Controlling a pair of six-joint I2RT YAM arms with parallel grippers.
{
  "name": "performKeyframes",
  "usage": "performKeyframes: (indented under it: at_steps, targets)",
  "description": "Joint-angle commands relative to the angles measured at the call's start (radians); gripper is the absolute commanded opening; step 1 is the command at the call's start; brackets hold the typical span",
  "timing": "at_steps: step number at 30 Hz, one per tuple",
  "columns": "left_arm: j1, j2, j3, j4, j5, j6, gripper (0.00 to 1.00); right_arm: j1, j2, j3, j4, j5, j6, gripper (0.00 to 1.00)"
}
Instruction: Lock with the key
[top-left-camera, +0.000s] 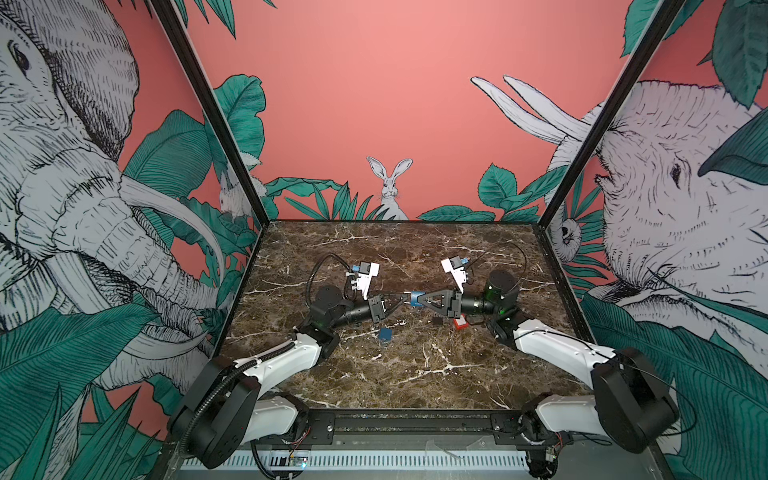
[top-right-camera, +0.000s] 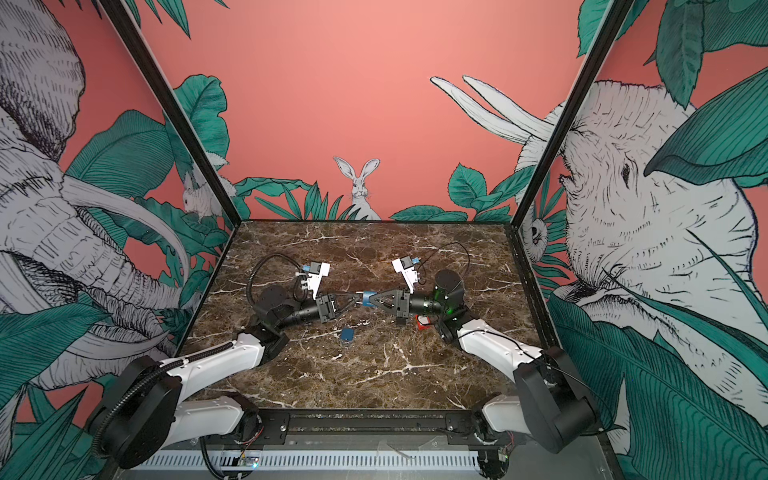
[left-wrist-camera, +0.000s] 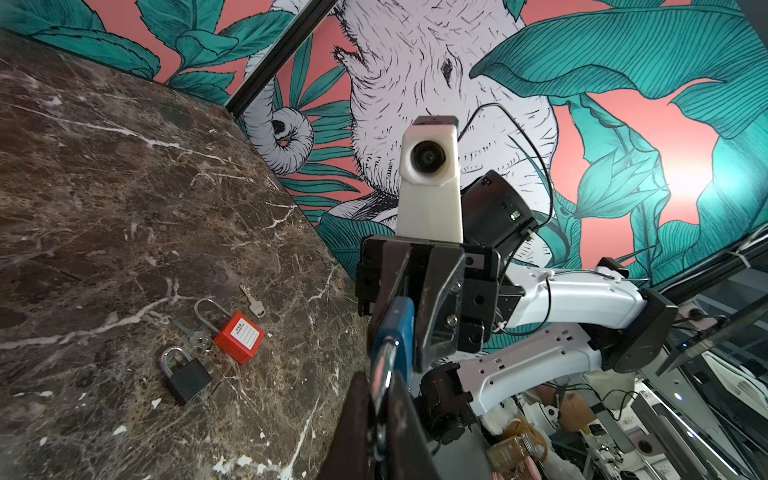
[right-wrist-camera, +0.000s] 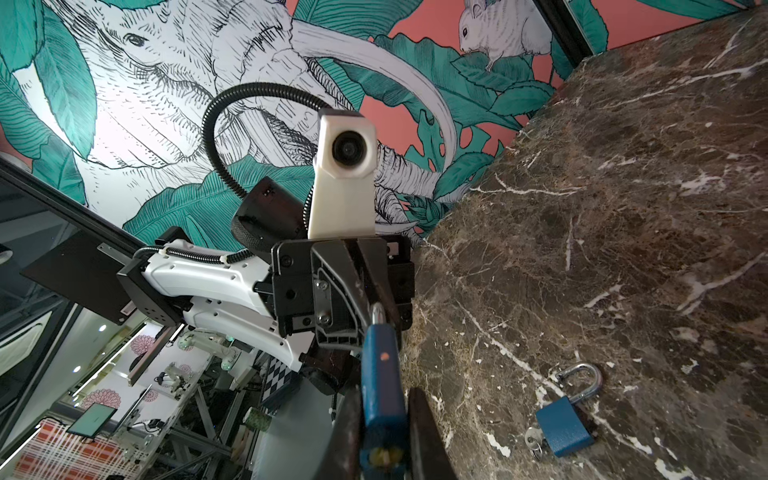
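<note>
In both top views the stereo head is looking down from high above the front edge of the bench (top-left-camera: 415, 374), facing the back wall (top-left-camera: 395, 104) and taking in the whole marble top from well back. The left wrist camera (right-wrist-camera: 349, 149) is riding close behind the left claw (left-wrist-camera: 380, 376), aiming along it at the right wrist camera (left-wrist-camera: 428, 158), which is staring straight back past the right claw (right-wrist-camera: 382, 392). Both wrist views are sharing the blue padlock (left-wrist-camera: 397, 328) between the claws, very near.

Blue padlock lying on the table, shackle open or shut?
Open. In the right wrist view the loose blue padlock has its shackle swung out, one leg clear of the body.
</note>
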Motion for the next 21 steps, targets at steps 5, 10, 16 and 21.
performKeyframes:
  at_steps: [5, 10, 16, 21]
  targets:
    - [-0.102, -0.013, 0.047, -0.041, 0.124, 0.05, 0.0, 0.077, 0.053, 0.07, 0.094, 0.069, -0.018, 0.0]
    - [-0.071, -0.067, 0.039, -0.155, 0.028, 0.102, 0.03, 0.057, 0.003, 0.049, -0.044, 0.156, -0.068, 0.0]
    - [0.046, -0.153, 0.007, -0.251, -0.107, 0.144, 0.51, 0.027, -0.074, 0.026, -0.262, 0.3, -0.103, 0.0]
    - [0.056, -0.229, 0.023, -0.446, -0.257, 0.296, 0.57, 0.024, -0.168, 0.004, -0.367, 0.408, -0.109, 0.0]
